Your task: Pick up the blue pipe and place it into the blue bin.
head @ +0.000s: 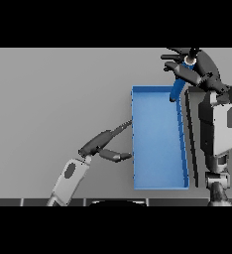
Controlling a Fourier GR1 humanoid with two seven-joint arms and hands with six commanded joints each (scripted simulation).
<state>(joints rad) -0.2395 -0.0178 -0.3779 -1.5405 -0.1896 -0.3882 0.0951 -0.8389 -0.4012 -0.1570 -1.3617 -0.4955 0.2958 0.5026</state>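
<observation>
A blue pipe [177,88] hangs tilted over the far right corner of the blue bin [157,184]. My right hand [190,69] is curled round the pipe's upper end, whose pale tip shows between the fingers. The pipe's lower end dips just inside the bin's far rim. My left hand [100,144] rests near the bin's left wall with its fingers straight, one reaching toward the wall and the thumb pointing at it. It holds nothing.
The bin is a long, shallow rectangular tray with nothing else showing inside. The grey table [53,99] stretches wide to its left. My right forearm [216,126] runs along the bin's right side.
</observation>
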